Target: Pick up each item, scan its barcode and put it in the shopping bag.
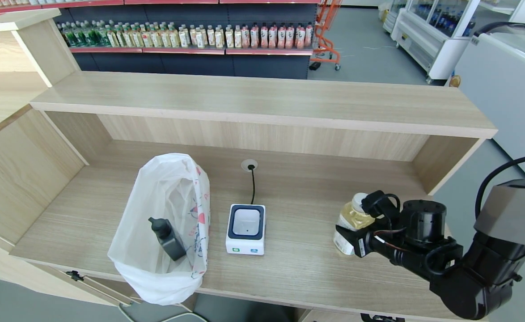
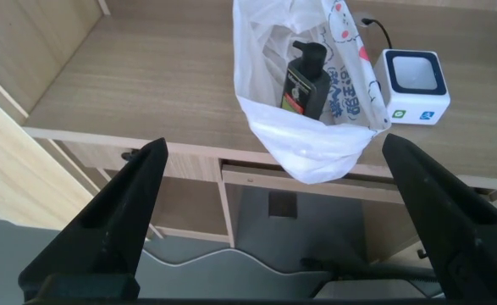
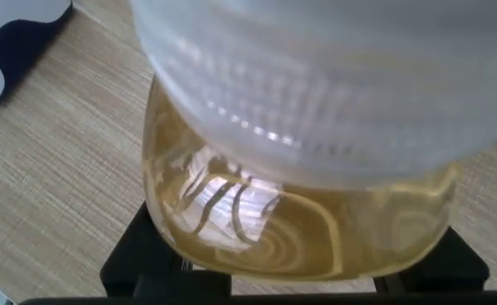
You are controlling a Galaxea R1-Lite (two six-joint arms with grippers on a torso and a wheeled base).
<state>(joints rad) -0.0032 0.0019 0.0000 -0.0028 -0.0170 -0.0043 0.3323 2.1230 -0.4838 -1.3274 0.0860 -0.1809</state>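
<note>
Head view: a wooden counter [image 1: 289,268] with a raised back ledge takes up most of the frame. Behind it, along the top edge, a store shelf [image 1: 186,50] carries a row of drink bottles, and chest freezers [image 1: 504,80] stand at the upper right.

A white plastic shopping bag [image 1: 164,188] stands open on the counter at lower left of centre, its bottom bulging over the near edge. Just right of the bag, apart from it, sits a white scanner [image 1: 246,229] with a dark-framed window facing up.

At the lower right of the frame the right gripper [image 1: 360,219] is pinching a clear bottle [image 1: 354,217] of yellow liquid with a white cap, one finger on each side of its body. The bottle leans a little, well to the right of the scanner; whether its base touches the counter cannot be told. In the right wrist view the bottle [image 3: 299,220] sits tight between two dark fingers [image 3: 134,263].

A black pump bottle [image 1: 168,239] leans inside the bag. A thin black cable [image 1: 252,183] runs from the scanner up to a round hole in the counter.

In the left wrist view the left gripper [image 2: 273,146] hangs in front of the counter's near edge with its fingers [image 2: 117,220] spread wide and holding nothing; the bag [image 2: 316,144] with the black bottle [image 2: 306,80] and the scanner [image 2: 413,85] lie beyond it.
</note>
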